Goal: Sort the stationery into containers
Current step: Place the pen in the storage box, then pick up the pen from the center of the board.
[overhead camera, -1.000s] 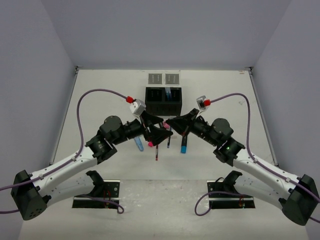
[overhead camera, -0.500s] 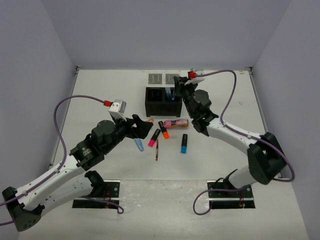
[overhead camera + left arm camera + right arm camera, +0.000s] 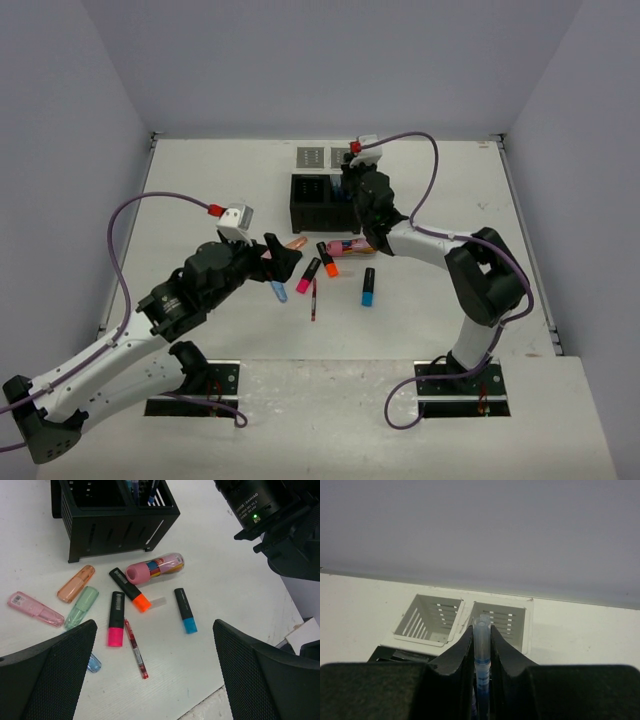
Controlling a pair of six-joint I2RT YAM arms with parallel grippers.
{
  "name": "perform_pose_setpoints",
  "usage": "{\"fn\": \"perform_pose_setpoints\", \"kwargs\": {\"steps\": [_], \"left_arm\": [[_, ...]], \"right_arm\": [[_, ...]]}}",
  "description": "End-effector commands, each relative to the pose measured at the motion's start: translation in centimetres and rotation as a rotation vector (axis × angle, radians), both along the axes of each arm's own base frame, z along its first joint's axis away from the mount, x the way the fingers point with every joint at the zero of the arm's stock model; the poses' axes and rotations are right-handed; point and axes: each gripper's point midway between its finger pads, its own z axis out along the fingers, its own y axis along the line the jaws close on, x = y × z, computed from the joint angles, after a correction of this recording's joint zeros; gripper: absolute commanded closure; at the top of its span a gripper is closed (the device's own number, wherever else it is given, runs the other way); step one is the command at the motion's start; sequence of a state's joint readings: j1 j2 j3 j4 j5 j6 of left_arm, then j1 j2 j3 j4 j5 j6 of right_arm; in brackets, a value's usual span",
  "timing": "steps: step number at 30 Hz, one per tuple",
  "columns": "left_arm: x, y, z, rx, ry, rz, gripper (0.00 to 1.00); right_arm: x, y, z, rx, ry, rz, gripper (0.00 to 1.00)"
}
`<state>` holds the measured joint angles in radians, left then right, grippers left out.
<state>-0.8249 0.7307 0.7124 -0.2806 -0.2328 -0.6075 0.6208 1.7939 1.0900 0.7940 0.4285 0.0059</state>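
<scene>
**Right tool** (image 3: pixel 481 630): clenched on a thin blue pen (image 3: pixel 481 652). The barrel stands upright between the fingers, and its clear upper end shows just above the fingertips. In the top view this tool hangs over the right compartment of the black two-compartment box (image 3: pixel 120 530). Two light-grey trays (image 3: pixel 431 620) sit just behind the box.

**Left tool** (image 3: pixel 154 630): released, jaws fully apart, hovering above the loose items on the desk (image 3: pixel 235 605) and touching none.

**Handling, as judged**
- Thin blue pen: light, stiff, smooth and round, so it may pivot or slip in a two-point grip. Let go only once the lower end is inside the compartment.
- Pink highlighter (image 3: pixel 116 619), orange highlighter (image 3: pixel 131 590), blue highlighter (image 3: pixel 185 611): light, rigid plastic with flattened bodies. Grip across the narrow sides at mid-length.
- Pink-gold tube (image 3: pixel 155 569): round and likely to roll. Close across the diameter near the middle, square to its axis.
- Red pen (image 3: pixel 136 649): very thin and flat on the desk, so the fingertips must come right down to the surface.
- Salmon highlighter (image 3: pixel 76 583) and green highlighter (image 3: pixel 81 607): these lie close together. Approach each from its free side
</scene>
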Motion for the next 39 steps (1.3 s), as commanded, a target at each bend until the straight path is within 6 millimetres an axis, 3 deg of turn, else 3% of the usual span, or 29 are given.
{"fn": "perform_pose_setpoints", "kwargs": {"steps": [1,5,6,11,15,18,20,27,29,31,32,39], "left_arm": [[0.5,0.5,-0.4,0.023,-0.003,0.030,0.00],[0.5,0.2,-1.2,0.038,0.020,0.027,0.00],[0.6,0.1,-1.4,0.043,0.025,0.026,0.00],[0.8,0.3,-2.2,0.058,0.053,0.049,0.00],[1.0,0.4,-3.0,0.073,0.098,0.077,0.00],[1.1,-0.4,-4.1,0.091,0.166,0.074,0.00],[1.1,-1.3,-5.1,0.100,0.207,0.064,0.00],[-0.2,-6.2,-8.5,0.214,0.298,0.020,0.09],[-0.3,-6.8,-10.0,0.269,0.330,0.023,0.31],[-0.3,-6.5,-11.3,0.297,0.372,0.060,0.55],[-0.4,-6.4,-12.0,0.311,0.389,0.074,0.61],[-0.8,-6.4,-17.1,0.472,0.475,0.086,0.62]], "right_arm": [[-0.6,-0.8,0.8,0.078,-0.035,-0.005,0.67],[-1.6,-0.8,0.9,0.087,-0.025,0.026,0.64],[-1.8,-0.8,1.0,0.085,-0.018,0.034,0.59],[-3.5,-1.4,4.0,0.128,0.000,0.053,0.51],[-7.0,-3.4,7.3,0.215,0.014,0.063,0.48],[-10.7,-4.1,7.1,0.216,0.157,0.125,0.47],[-13.0,-4.6,6.5,0.195,0.260,0.156,0.47],[-21.6,-6.8,1.0,0.127,0.575,0.255,0.55],[-23.4,-7.4,0.1,0.110,0.617,0.274,0.57],[-24.0,-8.6,-0.7,0.093,0.638,0.232,0.58],[-24.2,-9.1,-1.0,0.086,0.641,0.217,0.58],[-25.1,-8.9,-1.9,0.080,0.669,0.252,0.59]]}}
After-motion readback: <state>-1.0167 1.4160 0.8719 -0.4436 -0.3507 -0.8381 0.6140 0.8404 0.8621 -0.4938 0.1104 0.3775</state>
